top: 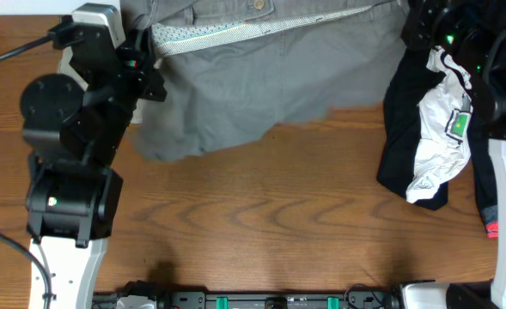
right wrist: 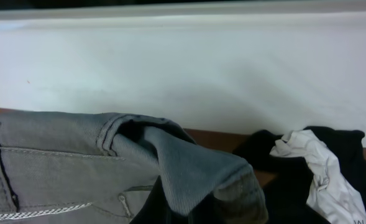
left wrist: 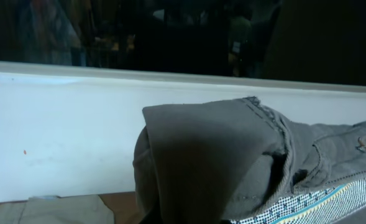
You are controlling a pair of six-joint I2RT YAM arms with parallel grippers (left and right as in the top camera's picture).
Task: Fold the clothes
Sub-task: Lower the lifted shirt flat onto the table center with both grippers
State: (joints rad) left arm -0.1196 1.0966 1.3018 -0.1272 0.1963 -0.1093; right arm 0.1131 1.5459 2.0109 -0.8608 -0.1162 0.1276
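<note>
Above the far side of the wooden table (top: 261, 223) hang the grey shorts (top: 261, 86). They are held up by both grippers, with the waistband (top: 235, 34) farthest from the arms' bases and the legs reaching toward the middle of the table. The waistband is turned so that its speckled inner lining (top: 197, 39) shows, and the button (top: 255, 4) sits near the middle of the band.

At the shorts' waistband corner on the left arm's side is the left gripper (top: 145, 53), its jaws closed tight on the grey cloth. In the left wrist view the fabric rises in a rounded, bunched fold that covers the fingertips. The button and the lining lie to the right of that fold.

At the opposite waistband corner the right gripper (top: 414, 19) is likewise pinched shut on the shorts. The right wrist view shows that corner of the band gathered into a peak and draped over the fingers, which it hides. The rest of the band stretches away to the left of the peak.

On the table on the right arm's side sits a heap of black garments (top: 399, 137). A crumpled white shirt (top: 437, 112) lies on top of the heap. Beyond the heap, farther from the shorts, a pink cuff (top: 493, 229) peeks out beside the right arm. Behind the shorts a white board (left wrist: 77, 124) runs along the table's back edge.
</note>
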